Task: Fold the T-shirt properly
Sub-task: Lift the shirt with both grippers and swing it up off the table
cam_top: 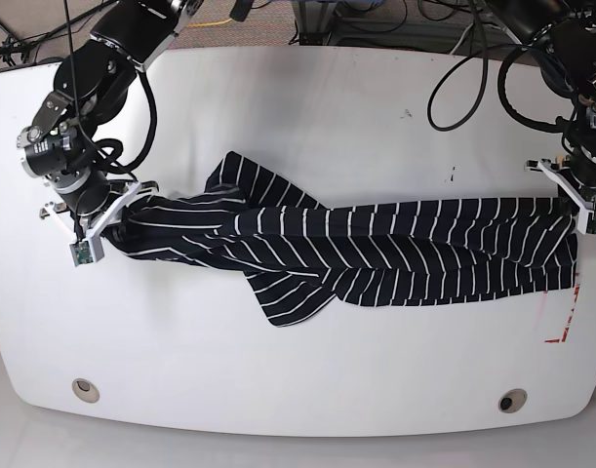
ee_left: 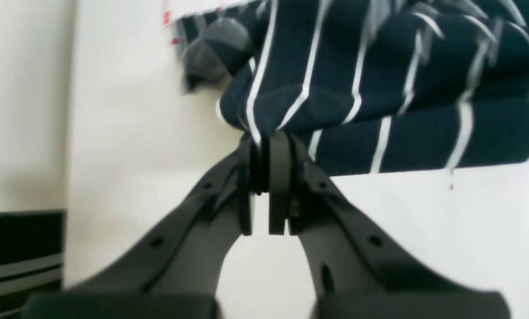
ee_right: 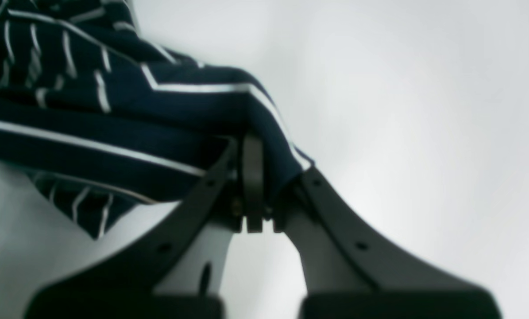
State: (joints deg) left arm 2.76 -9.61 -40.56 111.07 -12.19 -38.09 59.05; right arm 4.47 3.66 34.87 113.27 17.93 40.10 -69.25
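The T-shirt (cam_top: pixel 376 249), dark navy with thin white stripes, lies stretched in a bunched band across the white table (cam_top: pixel 298 117), one sleeve spilling toward the front (cam_top: pixel 288 297). My left gripper (cam_top: pixel 576 210) is at the band's right end in the base view, and the left wrist view shows the left gripper (ee_left: pixel 268 141) shut on a pinch of striped fabric (ee_left: pixel 357 79). My right gripper (cam_top: pixel 117 213) holds the other end. In the right wrist view the right gripper (ee_right: pixel 264 153) is shut on a fold of the cloth (ee_right: pixel 113 119).
Red tape marks (cam_top: pixel 563 327) sit on the table near the shirt's right end. Two round holes (cam_top: pixel 83 389) (cam_top: pixel 512 400) lie near the front edge. Cables (cam_top: pixel 463 68) hang at the back right. A dark striped object (ee_left: pixel 21 252) shows beyond the table edge.
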